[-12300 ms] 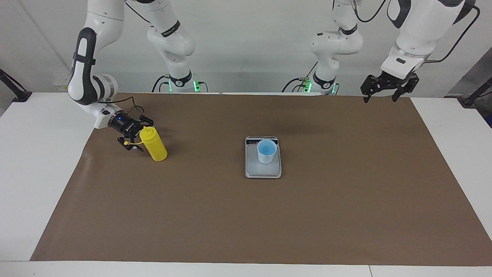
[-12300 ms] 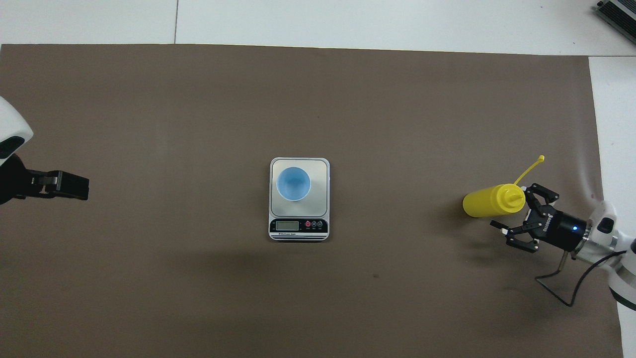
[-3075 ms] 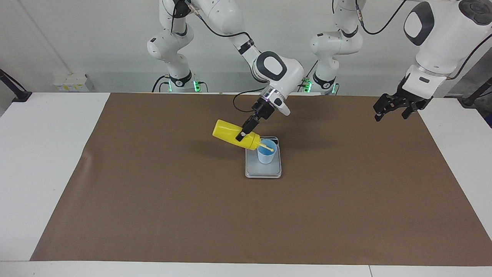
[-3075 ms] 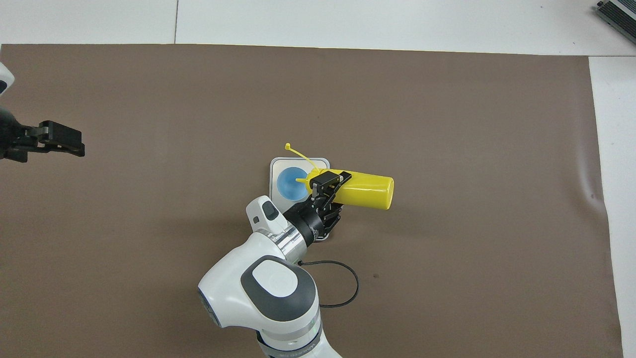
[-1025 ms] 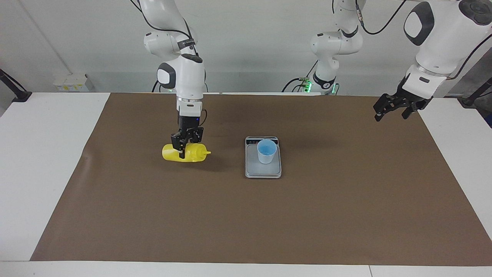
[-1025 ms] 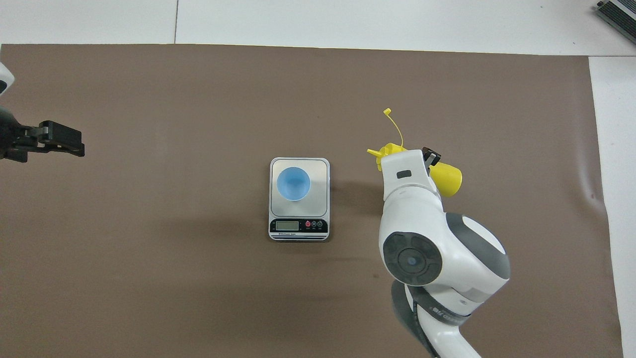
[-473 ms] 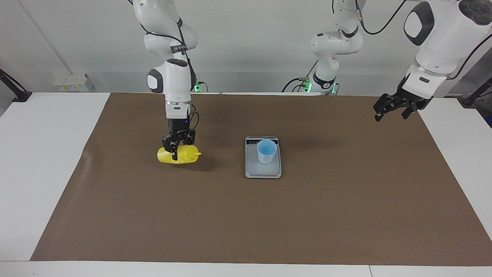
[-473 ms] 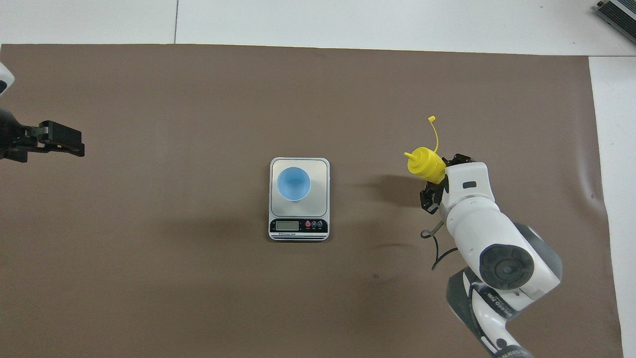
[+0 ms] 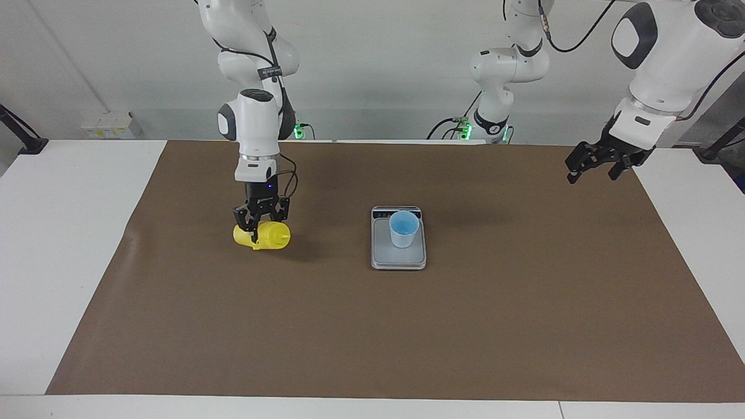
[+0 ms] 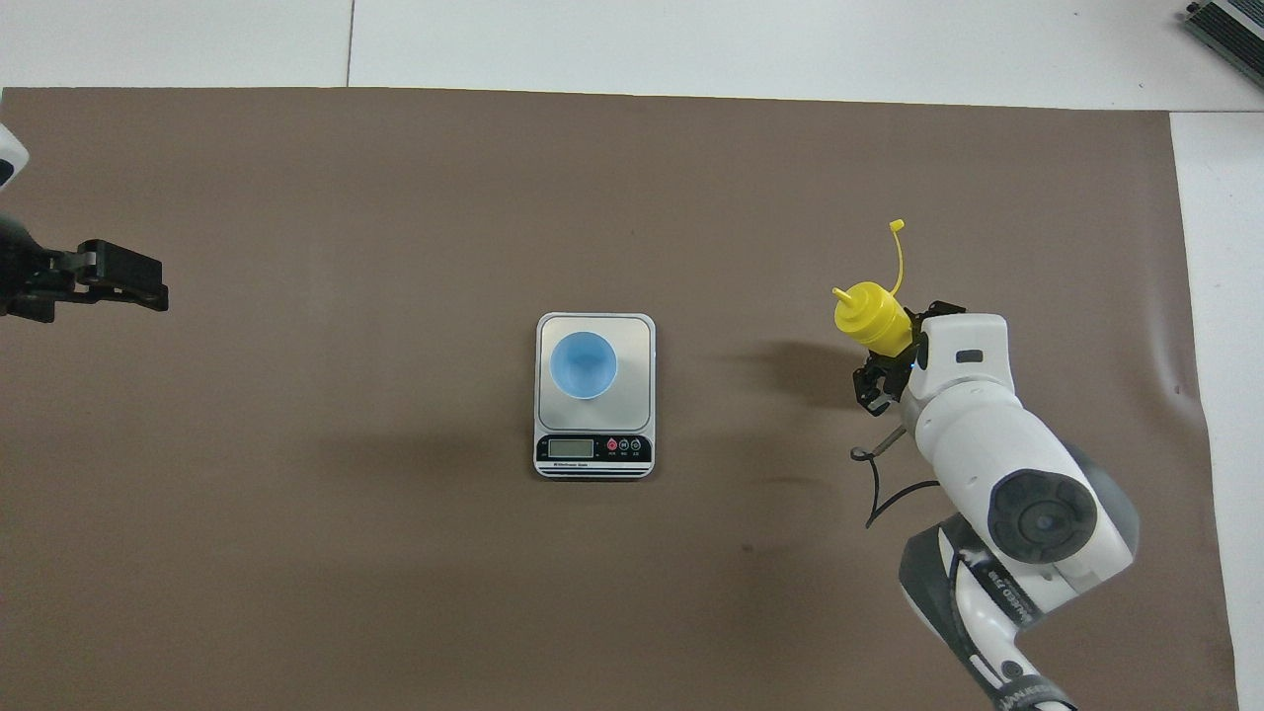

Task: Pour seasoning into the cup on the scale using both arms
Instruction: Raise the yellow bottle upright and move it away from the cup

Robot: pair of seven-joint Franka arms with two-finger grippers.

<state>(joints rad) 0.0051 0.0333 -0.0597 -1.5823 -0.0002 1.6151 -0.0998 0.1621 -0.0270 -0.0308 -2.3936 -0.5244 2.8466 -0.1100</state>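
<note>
The seasoning, a yellow squeeze bottle, lies on its side low over the brown mat toward the right arm's end of the table. My right gripper is shut on its body from above. Its nozzle points partly toward the scale and away from the robots, and its tethered cap sticks out past it. The light blue cup stands upright on the grey scale at mid-table. My left gripper waits open over the mat's edge at the left arm's end, holding nothing.
A brown mat covers most of the white table. The right wrist's black cable loops above the mat near the bottle. A grey device's corner shows at the table's farthest edge from the robots.
The right gripper has carried the bottle back from the scale toward the right arm's end, and swung its nozzle more away from the robots. The left arm has moved a little.
</note>
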